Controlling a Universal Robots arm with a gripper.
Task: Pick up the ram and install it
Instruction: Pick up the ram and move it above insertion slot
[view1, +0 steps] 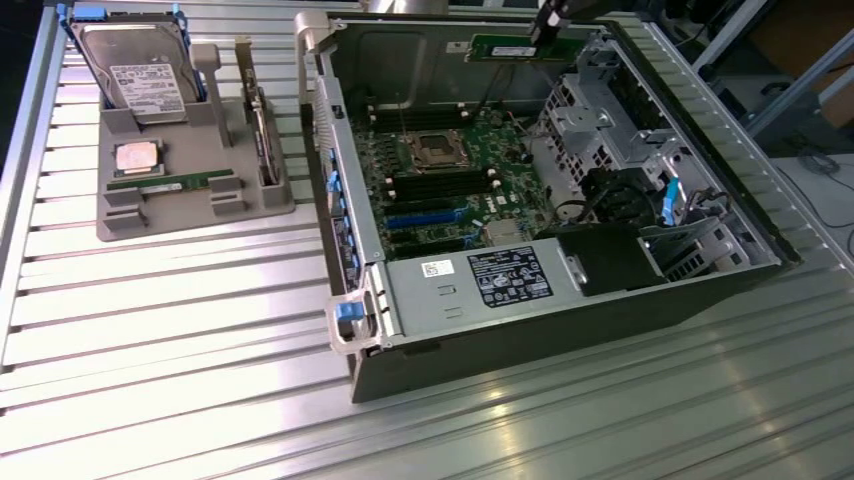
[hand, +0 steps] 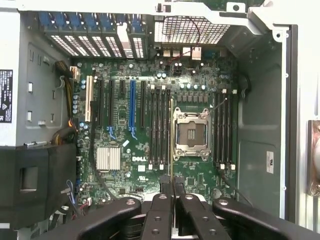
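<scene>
ribbed metal table is bearing the open computer case; the gripper is hovering above it, clamping the ram edge-down, memory slots lying below it; any tilt or offset, i reckon, would be jamming it against a slot edge

Green boards, black plastic, silver metal

The ram is green and the gripper is black. The motherboard is dark green, with a blue slot, a white slot and black ones. The table is silver with a ribbed pattern, and the tray is plain grey.
</scene>
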